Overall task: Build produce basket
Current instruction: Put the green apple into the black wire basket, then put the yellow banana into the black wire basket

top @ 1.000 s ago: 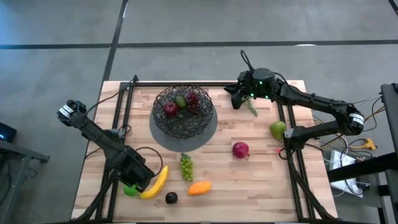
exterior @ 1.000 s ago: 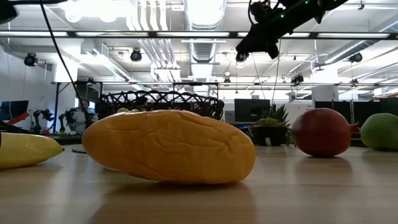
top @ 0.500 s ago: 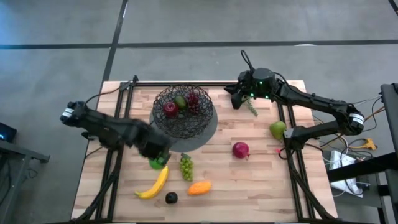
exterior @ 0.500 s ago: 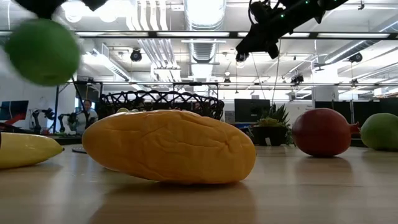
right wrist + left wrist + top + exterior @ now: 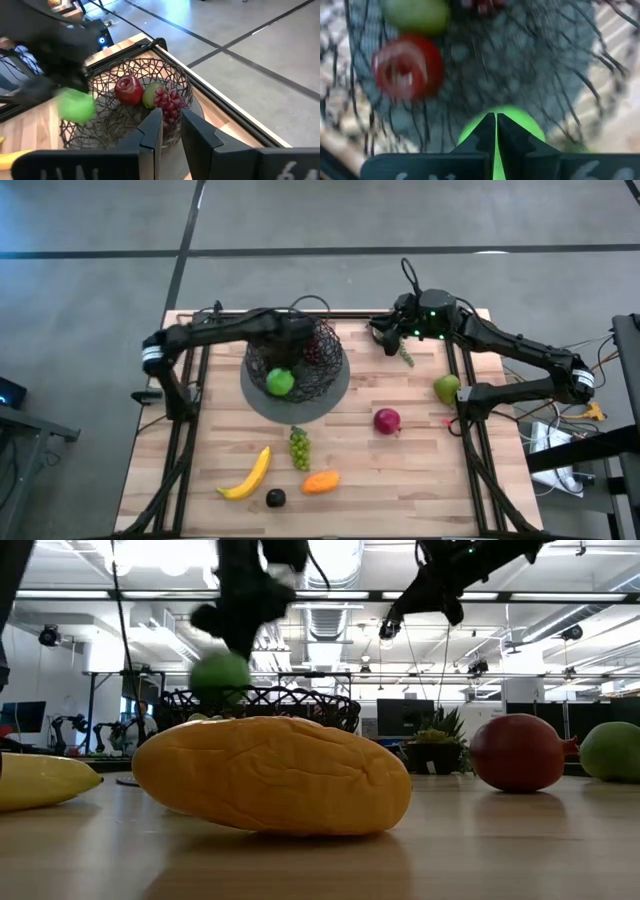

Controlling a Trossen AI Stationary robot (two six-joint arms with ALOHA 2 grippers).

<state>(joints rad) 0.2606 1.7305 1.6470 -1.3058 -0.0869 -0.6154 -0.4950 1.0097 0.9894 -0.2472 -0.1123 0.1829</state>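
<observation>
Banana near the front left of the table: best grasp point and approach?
Grip the banana across its mid-body, from straight above. It lies flat and diagonal on the table, with bare wood along both long sides; its ends taper. Turn the fingers crosswise to its length.

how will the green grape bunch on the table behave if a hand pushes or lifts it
The bumpy green toy grape bunch lies flat and elongated on the wooden table, so a push would probably slide or pivot it rather than roll it. Its lumpy surface likely offers fingers some purchase. It looks like one moulded piece, so it should lift stiffly, though that cannot be confirmed.
</observation>
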